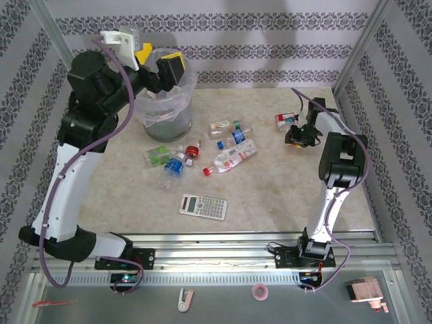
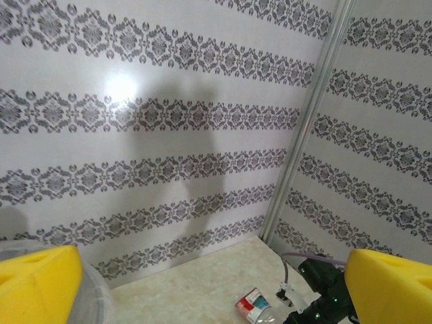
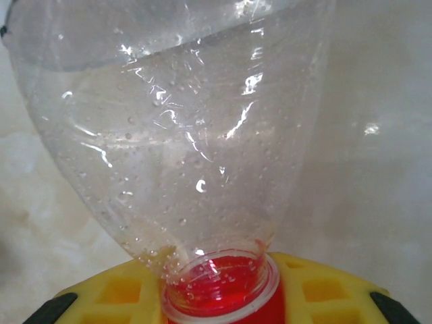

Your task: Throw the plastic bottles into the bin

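Note:
My right gripper (image 1: 298, 135) is at the right of the table, shut on the red-capped neck of a clear plastic bottle (image 1: 284, 120). In the right wrist view the yellow pads (image 3: 118, 297) flank that red cap (image 3: 219, 297), and the clear body (image 3: 175, 135) stretches away over the tabletop. Several more plastic bottles (image 1: 233, 156) lie in a loose pile at mid-table, right of the bin (image 1: 167, 115), which is grey and lined with a bag. My left gripper (image 1: 158, 65) hangs open and empty above the bin; its yellow pads (image 2: 37, 287) stand wide apart.
A flat grey calculator (image 1: 202, 206) lies in front of the bottle pile. Patterned walls and metal posts (image 2: 307, 128) close in the table at the back and sides. The left wrist view also catches the bin's rim (image 2: 94, 290) and the right arm (image 2: 324, 290).

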